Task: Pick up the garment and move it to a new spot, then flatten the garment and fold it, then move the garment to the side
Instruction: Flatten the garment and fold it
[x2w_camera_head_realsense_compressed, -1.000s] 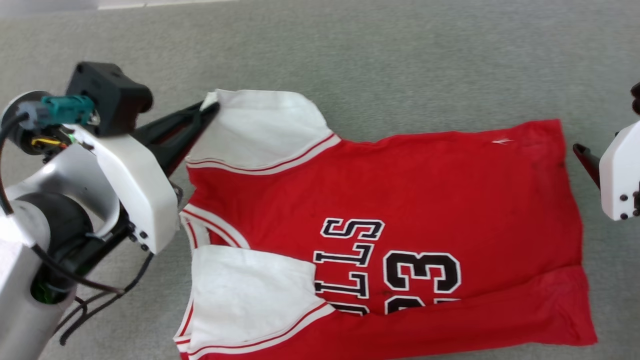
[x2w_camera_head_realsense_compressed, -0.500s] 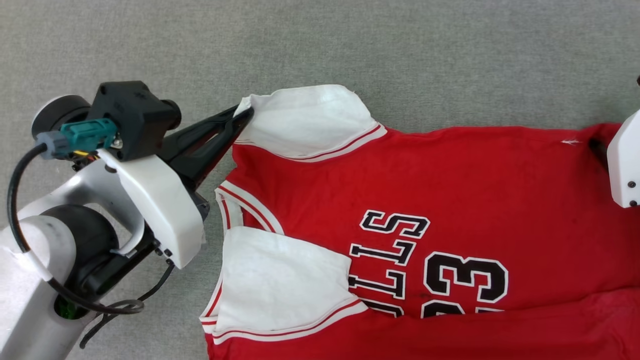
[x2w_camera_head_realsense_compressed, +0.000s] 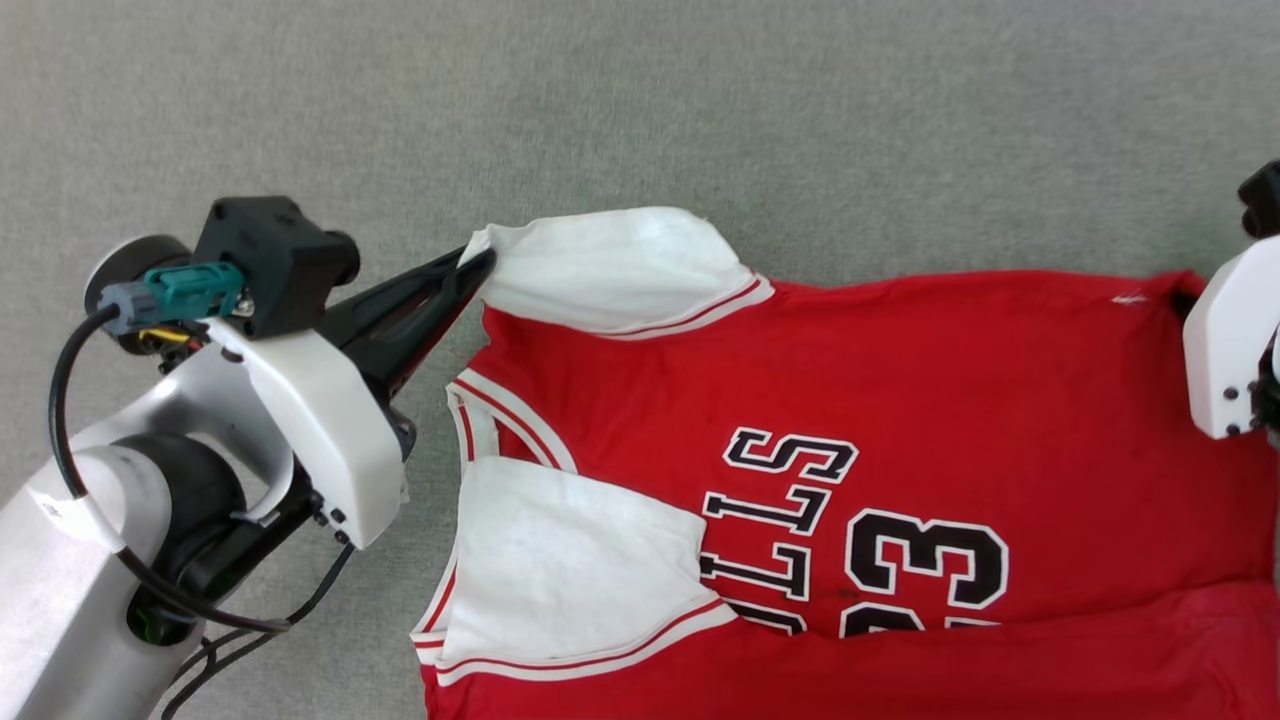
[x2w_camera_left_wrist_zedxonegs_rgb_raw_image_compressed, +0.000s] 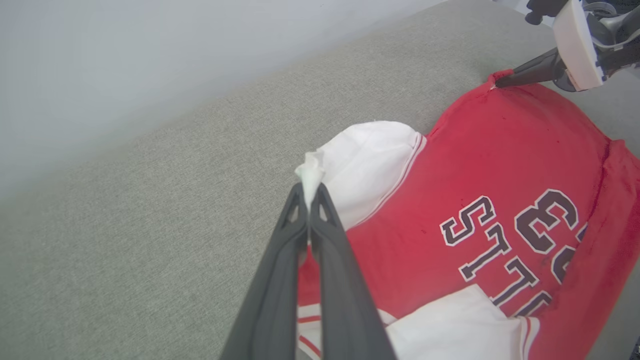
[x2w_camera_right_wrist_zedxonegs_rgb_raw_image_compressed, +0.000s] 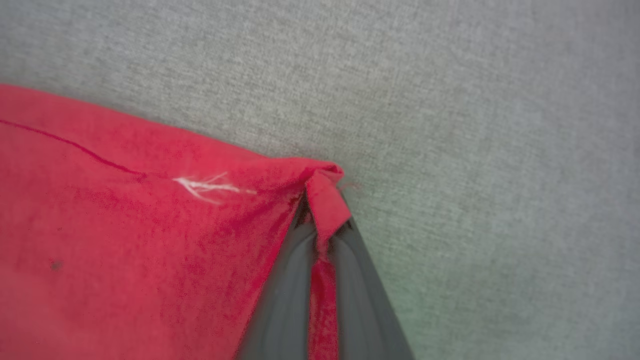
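Head view: the garment is spread chest-up on the grey fabric surface, with its far white sleeve pinched at the tip by the closed left end effector. In the right wrist view, a red hem corner is clamped by the closed right end effector.

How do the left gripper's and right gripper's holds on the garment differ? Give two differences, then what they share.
The left gripper pinches a white sleeve tip; the right gripper pinches a red hem corner. Cloth pokes beyond the left gripper's tips; at the right gripper it runs between the fingers. Both are shut on the garment.
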